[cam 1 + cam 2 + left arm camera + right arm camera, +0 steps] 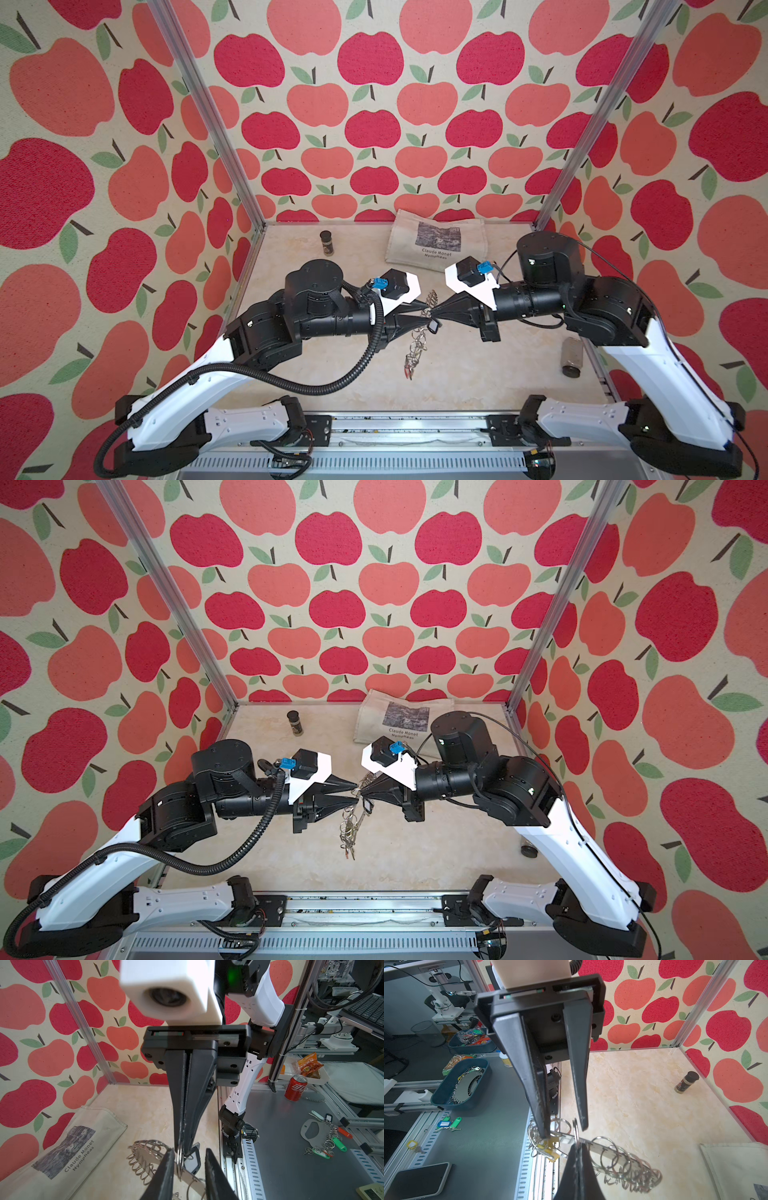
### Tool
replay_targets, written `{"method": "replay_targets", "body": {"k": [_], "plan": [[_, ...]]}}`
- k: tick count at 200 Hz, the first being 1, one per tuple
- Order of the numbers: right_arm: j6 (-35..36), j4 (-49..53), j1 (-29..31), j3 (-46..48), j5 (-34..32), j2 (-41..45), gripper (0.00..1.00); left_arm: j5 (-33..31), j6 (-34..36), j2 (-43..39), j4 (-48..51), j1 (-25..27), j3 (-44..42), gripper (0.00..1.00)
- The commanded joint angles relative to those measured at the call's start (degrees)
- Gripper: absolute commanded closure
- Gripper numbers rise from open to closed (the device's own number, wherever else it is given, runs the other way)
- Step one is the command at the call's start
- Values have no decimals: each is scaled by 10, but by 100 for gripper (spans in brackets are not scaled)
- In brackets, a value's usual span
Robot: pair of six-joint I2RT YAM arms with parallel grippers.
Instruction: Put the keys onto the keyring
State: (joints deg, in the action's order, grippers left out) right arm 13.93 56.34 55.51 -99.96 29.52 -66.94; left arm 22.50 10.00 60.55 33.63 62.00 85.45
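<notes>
Clutter keeps well apart from the work: a spice jar [327, 243] and a Monet tote bag [436, 245] at the back, and a grey jar [571, 357] lying on its side to the right. We see the right gripper [432, 312] pressed together on a rim ring of the keyring [417, 345], which hangs above the marble-look table [478, 374]. The left gripper [426, 316] straddles it, fingers spread. The black-tagged key [192, 1160] dangles at that ring (threaded or not, we cannot tell). Apple-print walls [374, 124] enclose everything.
</notes>
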Motion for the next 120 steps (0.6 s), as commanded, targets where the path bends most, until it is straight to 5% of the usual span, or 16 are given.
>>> {"method": "replay_targets", "body": {"k": [1,120], "plan": [[13,-1,7,-21,-1,5,100,12,6,-1,21,-1,23,75],[15,-15,9,-11,2,10,100,21,2,15,-16,-1,23,81]]}}
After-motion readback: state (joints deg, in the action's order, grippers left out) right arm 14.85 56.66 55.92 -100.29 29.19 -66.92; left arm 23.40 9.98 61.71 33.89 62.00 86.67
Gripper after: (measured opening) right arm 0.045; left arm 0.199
